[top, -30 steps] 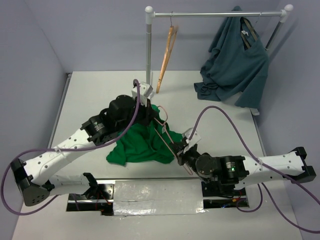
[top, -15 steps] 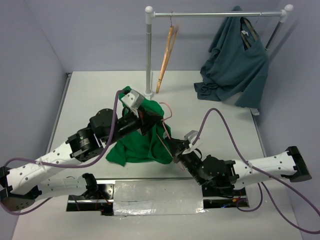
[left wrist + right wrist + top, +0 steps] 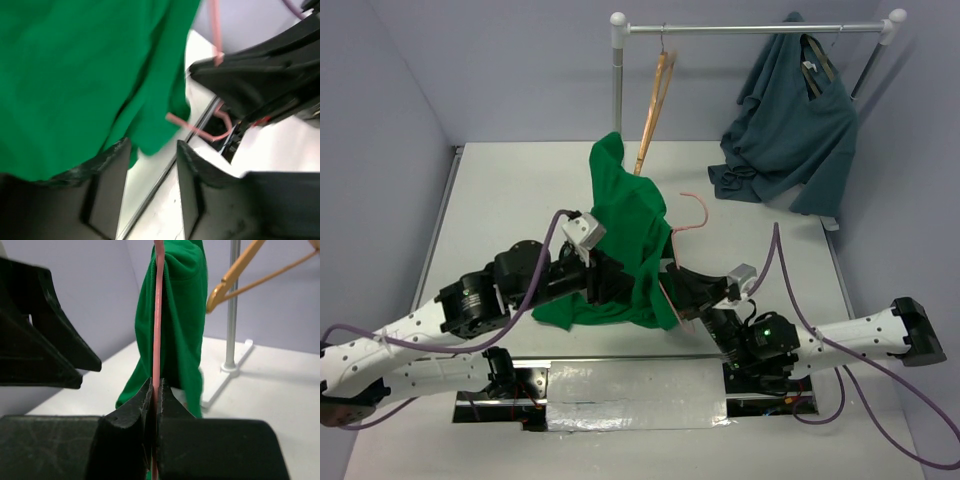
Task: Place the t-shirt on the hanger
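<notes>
Green t-shirt (image 3: 625, 230) drapes over the pink hanger (image 3: 158, 315) above the table (image 3: 520, 190), lower folds heaped on it. The right gripper (image 3: 156, 390) is clamped on the hanger's wire; the left gripper (image 3: 152, 148) has jaws apart beside the cloth

**Top view.** Centre of frame: t-shirt (image 3: 625, 225) draped on the hanger (image 3: 688, 215), its lower edge on the table (image 3: 510, 190), between the left hand (image 3: 603, 280) and the right hand (image 3: 675, 285). Upper frame: rail (image 3: 750, 29), with a wooden hanger (image 3: 655, 100) hung at its left and a second shirt (image 3: 790, 125) at its right.
</notes>
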Controlling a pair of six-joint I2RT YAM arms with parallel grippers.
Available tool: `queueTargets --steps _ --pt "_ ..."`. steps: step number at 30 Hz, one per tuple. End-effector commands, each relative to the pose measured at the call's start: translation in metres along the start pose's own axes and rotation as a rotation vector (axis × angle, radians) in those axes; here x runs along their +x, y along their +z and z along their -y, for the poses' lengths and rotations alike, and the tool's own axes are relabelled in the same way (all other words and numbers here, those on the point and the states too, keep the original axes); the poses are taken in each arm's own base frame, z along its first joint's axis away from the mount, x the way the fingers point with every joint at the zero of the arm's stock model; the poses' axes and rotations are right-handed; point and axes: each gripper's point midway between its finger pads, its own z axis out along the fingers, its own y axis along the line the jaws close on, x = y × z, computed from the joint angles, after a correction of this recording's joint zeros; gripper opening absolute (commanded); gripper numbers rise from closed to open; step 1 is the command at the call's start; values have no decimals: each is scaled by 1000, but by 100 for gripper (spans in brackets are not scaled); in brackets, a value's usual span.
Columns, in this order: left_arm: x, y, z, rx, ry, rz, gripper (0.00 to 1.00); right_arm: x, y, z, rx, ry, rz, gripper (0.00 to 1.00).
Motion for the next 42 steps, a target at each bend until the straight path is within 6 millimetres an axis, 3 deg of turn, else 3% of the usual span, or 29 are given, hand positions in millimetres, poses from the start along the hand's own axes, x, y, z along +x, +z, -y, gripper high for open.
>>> queueTargets --steps 1,4,5,7,8,9,10,14,22,28,35,42 --pt "-26 -26 -7 -59 36 33 55 -45 1 4 -22 106 148 0" --pt "-49 -39 -6 -89 117 4 58 -41 -6 7 -58 105 164 0" --pt "-74 -49 -3 -83 184 46 61 -32 -10 7 -76 112 154 0" --pt "-85 -54 -14 -163 223 32 60 -29 -16 4 -127 126 152 0" --pt "-112 -67 -11 -175 246 83 60 -22 -20 2 -150 143 140 0" --pt "-112 -71 -15 -196 270 52 60 -19 -22 0 -170 148 137 0" --pt "-134 -76 -13 -214 299 81 60 -15 -27 -4 -214 139 128 0" --pt "-152 -74 -13 -236 400 49 61 -7 -40 -24 -365 139 114 0" --pt "-114 -23 3 -82 550 -137 63 4 -44 -46 -462 103 31 0" --pt "-75 -15 20 89 582 -246 64 3 -43 -51 -480 101 26 0" --pt "-46 -16 12 108 594 -329 64 -1 -44 -53 -493 107 34 0" --pt "-5 -8 9 155 575 -427 64 -9 -41 -56 -496 101 52 0"
